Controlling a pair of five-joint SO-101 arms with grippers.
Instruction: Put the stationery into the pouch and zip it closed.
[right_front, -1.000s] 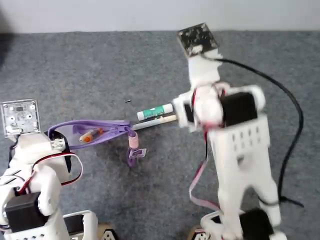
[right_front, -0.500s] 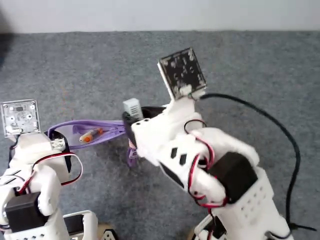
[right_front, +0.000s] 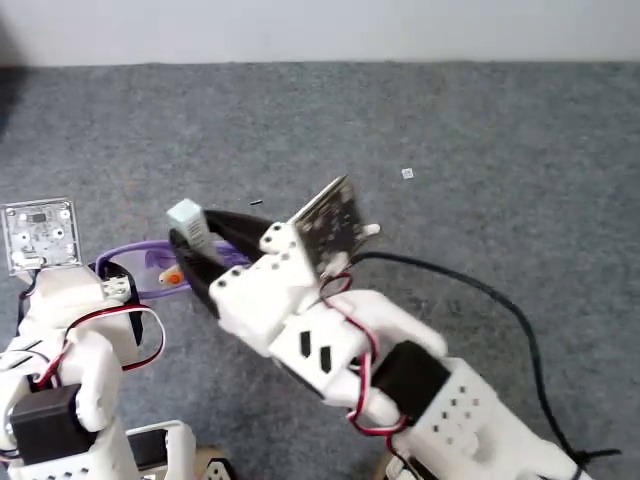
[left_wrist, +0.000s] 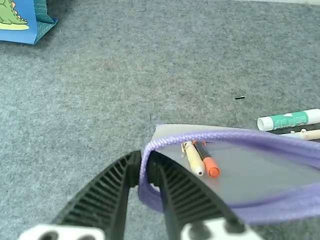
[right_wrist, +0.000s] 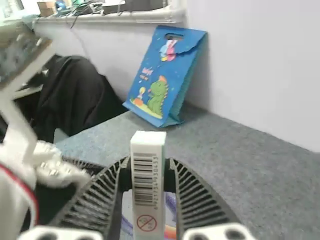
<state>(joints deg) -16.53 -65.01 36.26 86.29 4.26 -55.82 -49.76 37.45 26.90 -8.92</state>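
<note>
The right tool (right_wrist: 147, 169) is closed on a white barcoded block (right_wrist: 148, 150) – an eraser by the look of it – and holds it above the purple pouch (right_front: 140, 270). The left tool (left_wrist: 144, 162) is pinched on the corner of the pouch's zip edge. A cream pen (left_wrist: 193, 157) and an orange marker (left_wrist: 207, 161) already lie inside.

The mouth looks shallow and is propped at one corner only, so the block could catch the rim, drop onto the grey surface (right_front: 480, 150), or drag the fabric out of the left tool's grip.

A green-capped glue stick (left_wrist: 289, 120) and one slim pen wait just beside the pouch's far end. The right arm covers much of the opening from above. A blue dinosaur gift bag (right_wrist: 162, 75) stands well apart by the wall.
</note>
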